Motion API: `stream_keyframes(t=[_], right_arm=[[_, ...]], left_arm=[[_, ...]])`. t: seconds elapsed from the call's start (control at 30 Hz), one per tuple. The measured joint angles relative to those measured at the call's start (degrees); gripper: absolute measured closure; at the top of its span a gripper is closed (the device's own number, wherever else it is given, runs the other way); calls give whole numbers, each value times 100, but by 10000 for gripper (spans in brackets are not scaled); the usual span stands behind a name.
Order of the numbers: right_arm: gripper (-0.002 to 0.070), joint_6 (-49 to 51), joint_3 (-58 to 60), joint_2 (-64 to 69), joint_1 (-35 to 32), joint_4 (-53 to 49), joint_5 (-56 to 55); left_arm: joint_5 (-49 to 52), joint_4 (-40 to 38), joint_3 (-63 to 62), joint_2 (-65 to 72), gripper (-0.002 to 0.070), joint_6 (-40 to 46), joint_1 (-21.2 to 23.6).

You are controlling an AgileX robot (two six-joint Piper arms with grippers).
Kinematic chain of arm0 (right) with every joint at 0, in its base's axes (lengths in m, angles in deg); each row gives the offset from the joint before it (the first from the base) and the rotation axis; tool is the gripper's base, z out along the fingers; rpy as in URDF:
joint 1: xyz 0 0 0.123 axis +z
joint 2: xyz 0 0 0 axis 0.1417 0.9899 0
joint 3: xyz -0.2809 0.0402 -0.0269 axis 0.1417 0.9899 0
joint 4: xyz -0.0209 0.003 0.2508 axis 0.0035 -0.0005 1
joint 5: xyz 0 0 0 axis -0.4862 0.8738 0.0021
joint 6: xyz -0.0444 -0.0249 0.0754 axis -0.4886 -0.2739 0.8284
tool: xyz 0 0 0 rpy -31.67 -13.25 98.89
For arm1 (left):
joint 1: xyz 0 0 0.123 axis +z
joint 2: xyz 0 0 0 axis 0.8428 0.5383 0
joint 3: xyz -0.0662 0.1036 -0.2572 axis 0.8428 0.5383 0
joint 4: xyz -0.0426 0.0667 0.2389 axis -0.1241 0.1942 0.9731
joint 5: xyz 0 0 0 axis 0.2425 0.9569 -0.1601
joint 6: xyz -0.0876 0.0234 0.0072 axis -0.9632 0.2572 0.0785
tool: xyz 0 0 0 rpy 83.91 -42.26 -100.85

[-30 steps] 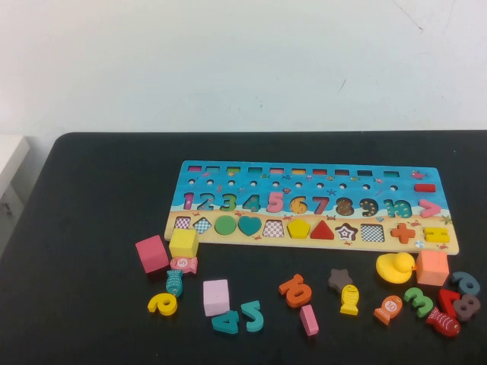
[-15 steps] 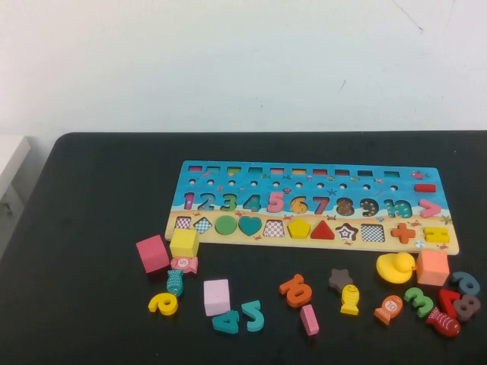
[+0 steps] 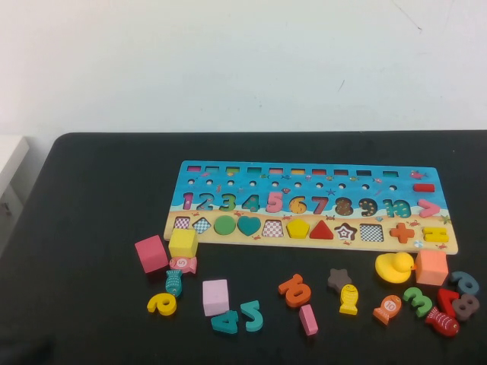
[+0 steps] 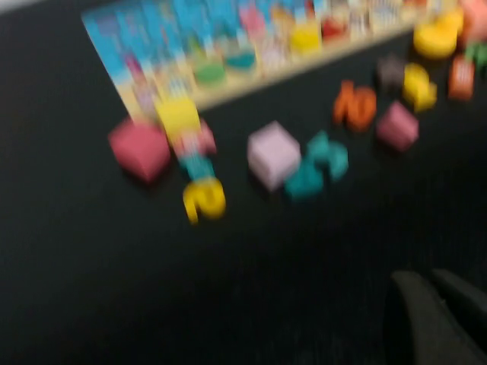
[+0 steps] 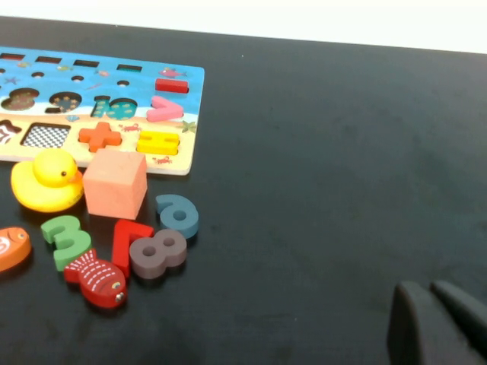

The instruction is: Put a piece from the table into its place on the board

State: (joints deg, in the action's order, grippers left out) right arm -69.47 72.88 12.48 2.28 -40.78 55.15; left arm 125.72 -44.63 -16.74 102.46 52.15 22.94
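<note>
The yellow pentagon piece [image 3: 298, 227] lies in its slot in the sandy strip of the board [image 3: 236, 183], between a chequered slot and the red triangle. It also shows as a yellow blur in the left wrist view [image 4: 306, 36]. The black table [image 3: 91, 198] bears the board. Only my left arm shows in the high view, as a dark blur in the bottom left corner. My left gripper [image 4: 426, 275] is shut and empty over bare table, near of the loose pieces. My right gripper [image 5: 424, 285] is shut and empty over bare table, to the right of the board's end.
Loose pieces lie in front of the board: a pink cube [image 3: 151, 253], a yellow cube [image 3: 183, 242], a lilac cube [image 3: 215, 296], a yellow duck [image 3: 394, 267], an orange cube [image 3: 431, 268], and several numbers and fish. Some board slots show chequered bottoms.
</note>
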Motion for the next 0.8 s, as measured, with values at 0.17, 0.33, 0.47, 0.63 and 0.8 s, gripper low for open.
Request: stream_keyframes(t=[0.17,0.33,0.47,0.63,0.8], right_arm=[[658,0,0,0,0,0,0],[657,0,0,0,0,0,0],[657,0,0,0,0,0,0],[657,0,0,0,0,0,0],[657,0,0,0,0,0,0]], left_arm=[[-2,-155,916,0,676,0,0],[-740,-82,1512,-335,676,-43,63],[-2008,143,2062,-1145,676,-23,721],[-3631,358,2907,-2056,676,-10,1709],[-4287,358,3681,-2656,676,-153,2552]])
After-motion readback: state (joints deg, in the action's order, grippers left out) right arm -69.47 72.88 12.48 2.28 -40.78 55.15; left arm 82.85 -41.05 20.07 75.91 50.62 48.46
